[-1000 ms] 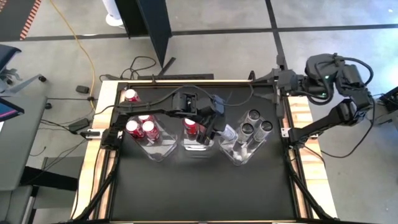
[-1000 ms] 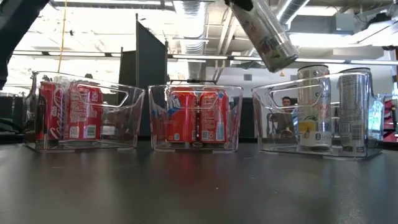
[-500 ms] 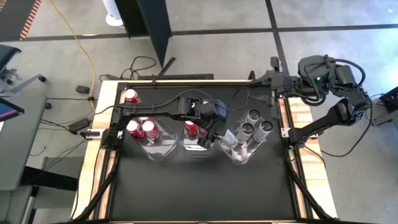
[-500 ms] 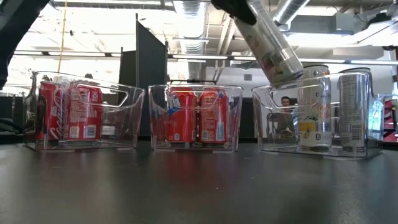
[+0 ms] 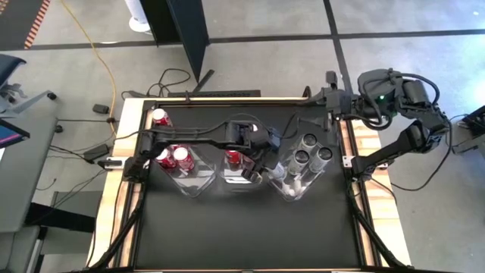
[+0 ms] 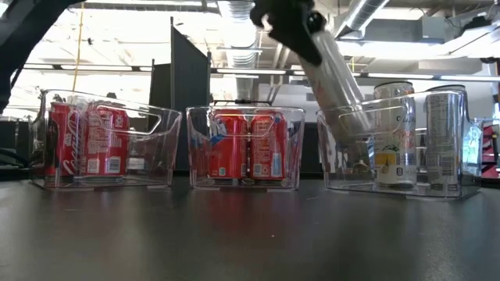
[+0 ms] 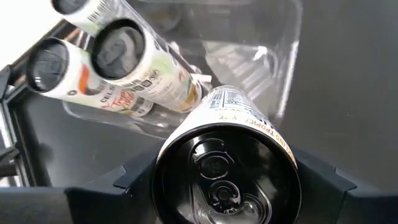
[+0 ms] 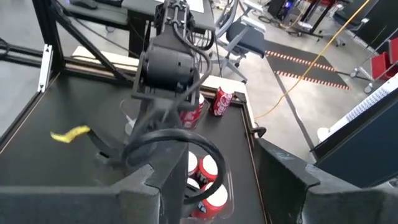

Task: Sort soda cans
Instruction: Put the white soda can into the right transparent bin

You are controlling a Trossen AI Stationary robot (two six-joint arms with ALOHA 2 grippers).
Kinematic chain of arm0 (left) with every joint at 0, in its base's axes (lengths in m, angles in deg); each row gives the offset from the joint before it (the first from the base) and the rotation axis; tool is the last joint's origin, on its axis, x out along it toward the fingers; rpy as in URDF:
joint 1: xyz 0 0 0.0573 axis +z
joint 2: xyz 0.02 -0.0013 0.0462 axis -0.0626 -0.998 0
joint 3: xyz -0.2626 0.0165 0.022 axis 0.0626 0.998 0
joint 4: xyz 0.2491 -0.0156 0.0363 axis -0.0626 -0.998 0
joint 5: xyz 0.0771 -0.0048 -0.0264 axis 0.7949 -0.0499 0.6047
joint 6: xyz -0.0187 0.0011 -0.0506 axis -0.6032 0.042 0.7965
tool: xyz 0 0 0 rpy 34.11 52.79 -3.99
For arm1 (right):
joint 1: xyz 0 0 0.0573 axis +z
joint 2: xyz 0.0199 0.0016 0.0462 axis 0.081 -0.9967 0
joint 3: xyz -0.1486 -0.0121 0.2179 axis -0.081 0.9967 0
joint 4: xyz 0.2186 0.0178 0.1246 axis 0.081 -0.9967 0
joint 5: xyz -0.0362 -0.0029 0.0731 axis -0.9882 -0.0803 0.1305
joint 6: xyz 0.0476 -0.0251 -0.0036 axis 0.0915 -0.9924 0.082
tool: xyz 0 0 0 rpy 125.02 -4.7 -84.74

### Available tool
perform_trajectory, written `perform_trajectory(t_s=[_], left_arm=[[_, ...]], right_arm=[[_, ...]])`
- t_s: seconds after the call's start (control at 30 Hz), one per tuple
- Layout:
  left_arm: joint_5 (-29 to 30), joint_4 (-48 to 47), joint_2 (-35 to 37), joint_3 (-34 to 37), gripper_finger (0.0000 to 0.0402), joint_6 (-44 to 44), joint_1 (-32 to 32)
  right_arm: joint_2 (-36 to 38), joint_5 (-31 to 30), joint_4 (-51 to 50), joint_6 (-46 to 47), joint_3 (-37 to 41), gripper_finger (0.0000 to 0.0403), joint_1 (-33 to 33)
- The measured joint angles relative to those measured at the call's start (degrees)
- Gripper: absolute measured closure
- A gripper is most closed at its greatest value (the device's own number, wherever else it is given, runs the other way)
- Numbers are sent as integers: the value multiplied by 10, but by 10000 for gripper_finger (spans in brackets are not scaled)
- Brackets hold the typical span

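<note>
My left gripper (image 5: 265, 155) is shut on a silver soda can (image 6: 337, 94) that slants down into the right clear bin (image 5: 297, 189). Other silver soda cans (image 5: 309, 150) stand upright in that bin. Red soda cans fill the middle bin (image 5: 239, 162) and the left bin (image 5: 176, 159). One red can (image 5: 160, 117) stands alone on the table at the far left. My right gripper (image 5: 332, 95) hangs open above the table's far right corner, with nothing between its fingers (image 8: 149, 180). My left gripper pinches the silver can by its side wall just below the top rim (image 7: 180, 155), one finger (image 7: 130, 180) on each side. The fingers slant down from the table's left. The can hangs tilted, top toward the gripper, its lower end (image 6: 355, 152) inside the right bin's near-left part.
Three clear bins stand in a row across the middle of the black table (image 5: 242, 227); the near half lies in front of them. Cables run along the far edge (image 5: 227, 97). A dark partition (image 6: 187, 70) and a person (image 6: 359, 127) show beyond the table.
My left gripper has come down and a little toward the right bin, carrying the silver can. The can's lower end was above the bin's rim and now sits inside the bin, and the can stays tilted.
</note>
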Motion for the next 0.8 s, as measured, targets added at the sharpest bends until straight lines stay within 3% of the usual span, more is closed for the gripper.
perform_trajectory(t_s=[0.27, 0.8], left_arm=[[17, 3, -39, -2, 141, -63, -7], [86, 7, -40, -2, 141, -236, -36]], right_arm=[[-16, 0, -13, 6, 0, 204, 0], [-44, 0, -26, -3, 0, 204, 0]])
